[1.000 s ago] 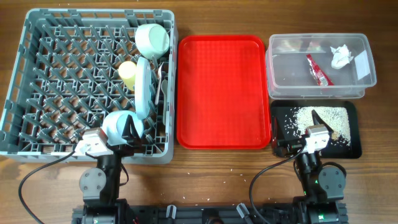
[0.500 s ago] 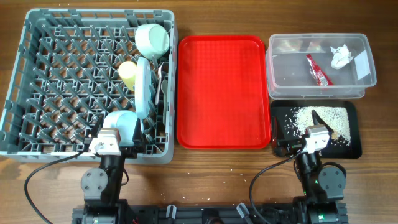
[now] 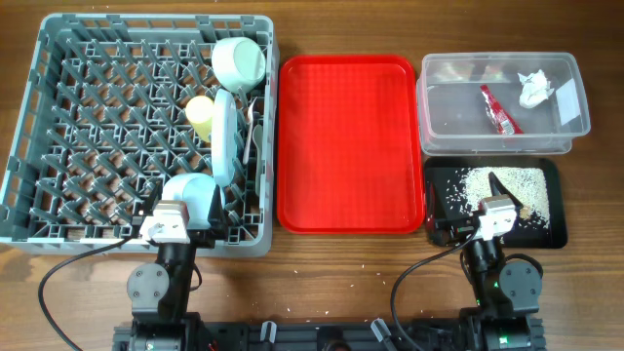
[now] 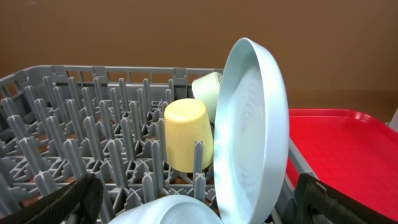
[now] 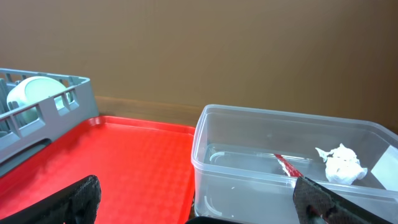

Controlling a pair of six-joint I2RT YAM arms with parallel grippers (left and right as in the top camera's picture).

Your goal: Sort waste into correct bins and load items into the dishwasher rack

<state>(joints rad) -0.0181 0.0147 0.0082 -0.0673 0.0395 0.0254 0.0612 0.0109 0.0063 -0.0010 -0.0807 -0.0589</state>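
The grey dishwasher rack [image 3: 29, 88] holds the pale green bowl [image 3: 239, 60], the yellow cup [image 3: 200, 115], the light blue plate [image 3: 224, 136] on edge, and white cutlery [image 3: 255, 122] beside it. The light blue dish [image 3: 192, 195] lies at the rack's front. My left gripper [image 3: 174, 216] is open, its fingers wide on either side of the dish [image 4: 174, 214]. The clear tub [image 3: 439, 117] holds the white napkin [image 3: 533, 88] and the red wrapper [image 3: 499, 109]. Rice crumbs [image 3: 487, 183] lie in the black tray [image 3: 551, 234]. My right gripper [image 3: 492, 200] is open and empty over that tray.
The red serving tray [image 3: 346, 146] lies between the rack and the bins, with nothing on it. No crumbs are scattered on the wooden table along its front edge. The left wrist view shows the plate [image 4: 255, 124] close in front, with the cup [image 4: 186, 137] behind it.
One second ago a black finger showed against the dish. Since then my left wrist has shifted slightly right and the dish has settled in the rack. The right arm has not moved.
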